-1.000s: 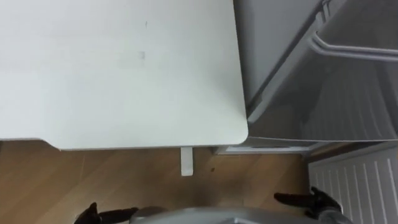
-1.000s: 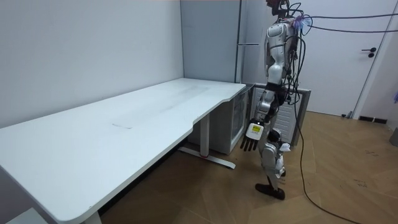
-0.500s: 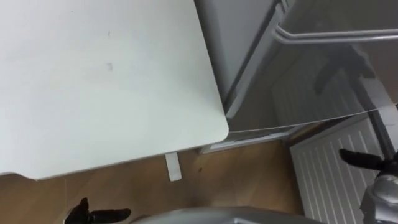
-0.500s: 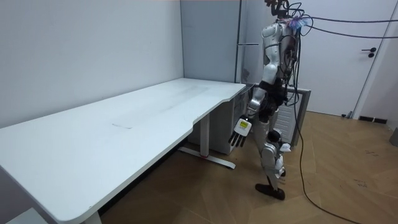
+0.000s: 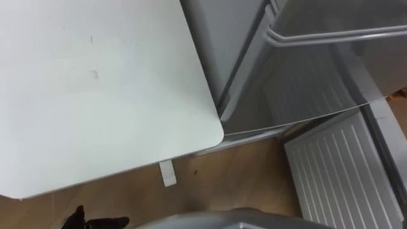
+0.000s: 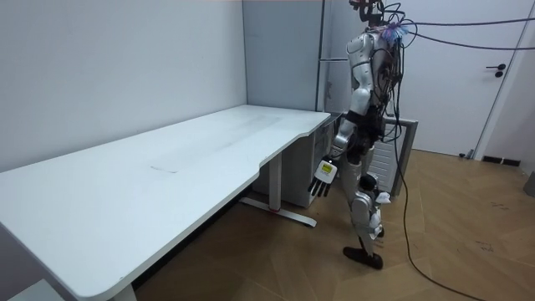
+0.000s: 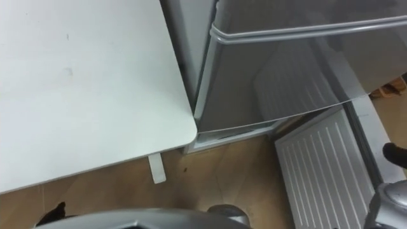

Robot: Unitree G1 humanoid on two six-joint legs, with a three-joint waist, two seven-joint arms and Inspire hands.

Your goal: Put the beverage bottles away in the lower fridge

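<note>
**Robot at the end corner of the desk, head camera looking down.**

- **Hands.** Nearest, at the lower edge, the left hand (image 5: 102, 223) hangs at the robot's side. In the room view its fingers are straight and loose, and it carries nothing. The right hand (image 7: 395, 154) enters at the right edge as a dark tip, and whether it is spread or curled cannot be told.
- **Floor and desk.** The wooden floor (image 5: 241, 172) lies below both hands, with the desk's white foot (image 5: 166, 173) resting on it. Beyond the foot is the desk (image 5: 95, 95), whose rounded corner lies just beside the fridge (image 5: 305, 83).
- **Fridge side.** To the right, a white ribbed panel (image 5: 337, 172) stands near the fridge's front. Farthest is the handle (image 5: 331, 35), a bar across the upper fridge door, which appears closed.
- **Drinks.** Where the drinks stand cannot be told. The left hand has none.

**Step in hand (judged).** The robot is positioning itself before the fridge, and the lower door is already open. Done well, the body squares to the fridge and stops with the open lower part within reach. Floor should be left free for the door to close.

**Obstacles (judged).** The desk corner on the left and the ribbed panel on the right narrow the standing place. The panel is the open lower door, and a low arm may catch the desk edge.
</note>
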